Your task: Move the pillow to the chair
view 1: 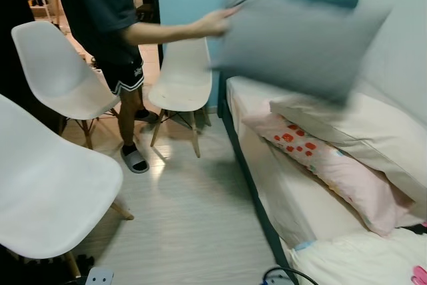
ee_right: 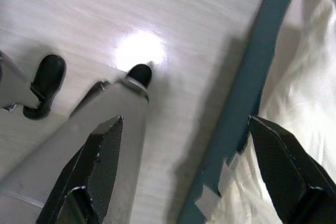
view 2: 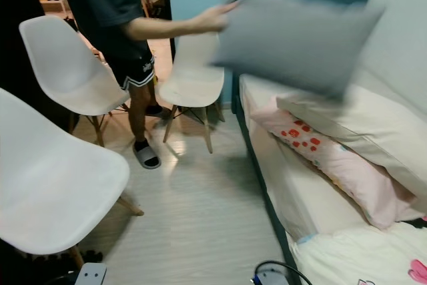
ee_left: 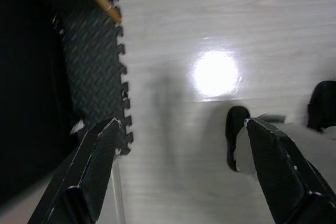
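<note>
The grey pillow [view 1: 300, 45] sits in the upper right of the frame, blurred, held in the air above the head of the bed [view 1: 267, 165] by a person's hand [view 1: 217, 23] gripping its left edge. It is well apart from both pincers, far ahead and above them. Its long axis runs roughly left to right across the frame, sloping slightly down toward the right, with its broad face turned toward the camera.

The left pincer [ee_left: 181, 174] hangs over the pale floor [ee_left: 210, 14] beside a dark foam mat [ee_left: 89, 61], its fingers spread wide and holding nothing. The right pincer [ee_right: 191, 174] is likewise wide open and empty, hanging over the floor next to the teal bed frame [ee_right: 252, 77]. Being on the bed side, the right arm looks the nearer to the pillow.

White chairs stand on the left: one close in the lower left [view 1: 47, 185], one in the upper left [view 1: 57, 71], one in the middle beside the bed [view 1: 180, 78]. A cream pillow [view 1: 360, 131] and a pink bolster [view 1: 333, 165] lie on the bed.
</note>
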You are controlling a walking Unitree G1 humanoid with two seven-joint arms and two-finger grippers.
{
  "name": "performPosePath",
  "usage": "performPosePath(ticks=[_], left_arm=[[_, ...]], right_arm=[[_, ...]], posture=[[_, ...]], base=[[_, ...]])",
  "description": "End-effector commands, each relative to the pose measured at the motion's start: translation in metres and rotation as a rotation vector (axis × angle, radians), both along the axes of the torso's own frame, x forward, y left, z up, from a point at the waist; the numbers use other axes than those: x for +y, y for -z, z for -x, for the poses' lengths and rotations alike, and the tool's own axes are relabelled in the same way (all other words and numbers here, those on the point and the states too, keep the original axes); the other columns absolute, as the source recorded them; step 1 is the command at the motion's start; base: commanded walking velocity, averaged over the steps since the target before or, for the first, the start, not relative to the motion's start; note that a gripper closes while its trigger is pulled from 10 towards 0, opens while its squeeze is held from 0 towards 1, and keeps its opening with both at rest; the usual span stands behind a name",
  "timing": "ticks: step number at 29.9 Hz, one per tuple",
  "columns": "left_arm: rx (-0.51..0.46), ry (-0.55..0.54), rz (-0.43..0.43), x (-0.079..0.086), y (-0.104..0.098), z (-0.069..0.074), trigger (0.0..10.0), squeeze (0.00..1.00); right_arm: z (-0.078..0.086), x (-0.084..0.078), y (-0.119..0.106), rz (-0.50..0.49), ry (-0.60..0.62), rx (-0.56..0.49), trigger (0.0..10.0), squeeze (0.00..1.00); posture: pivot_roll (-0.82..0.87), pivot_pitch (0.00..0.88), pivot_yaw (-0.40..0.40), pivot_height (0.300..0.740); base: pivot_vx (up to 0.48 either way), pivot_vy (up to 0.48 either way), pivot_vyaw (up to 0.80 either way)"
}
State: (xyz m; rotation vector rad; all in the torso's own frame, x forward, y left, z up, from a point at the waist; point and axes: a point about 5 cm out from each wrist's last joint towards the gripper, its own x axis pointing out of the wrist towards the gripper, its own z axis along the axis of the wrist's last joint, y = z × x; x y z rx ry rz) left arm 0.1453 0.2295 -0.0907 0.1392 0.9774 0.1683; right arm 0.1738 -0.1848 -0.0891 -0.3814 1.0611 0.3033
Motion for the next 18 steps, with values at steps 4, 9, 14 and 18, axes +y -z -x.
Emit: performPosePath(ticks=[4, 9, 14, 18], left_arm=[[0.058, 0.027, 0.044, -0.019, 0.01, 0.018, 10.0, 0.0], [0.072, 0.068, 0.073, -0.036, 0.014, 0.02, 10.0, 0.0], [0.077, 0.112, 0.083, -0.045, 0.014, 0.017, 10.0, 0.0], [0.073, 0.127, 0.079, -0.045, 0.013, 0.013, 10.0, 0.0]], right_arm=[[0.001, 0.01, 0.002, -0.005, -0.065, 0.018, 10.0, 0.0], [0.015, 0.012, 0.007, 0.007, -0.118, 0.062, 10.0, 0.0], [0.027, -0.002, 0.011, 0.05, -0.119, 0.102, 10.0, 0.0], [0.03, -0.011, 0.011, 0.067, -0.102, 0.109, 10.0, 0.0]], posture=[[0.17, 0.0, -0.051, 0.74], [0.16, 0.0, -0.056, 0.74], [0.13, 0.0, -0.052, 0.74], [0.13, 0.0, -0.052, 0.74]], base=[[0.0, 0.0, 0.0], [0.0, 0.0, 0.0], [0.0, 0.0, 0.0], [0.0, 0.0, 0.0]])
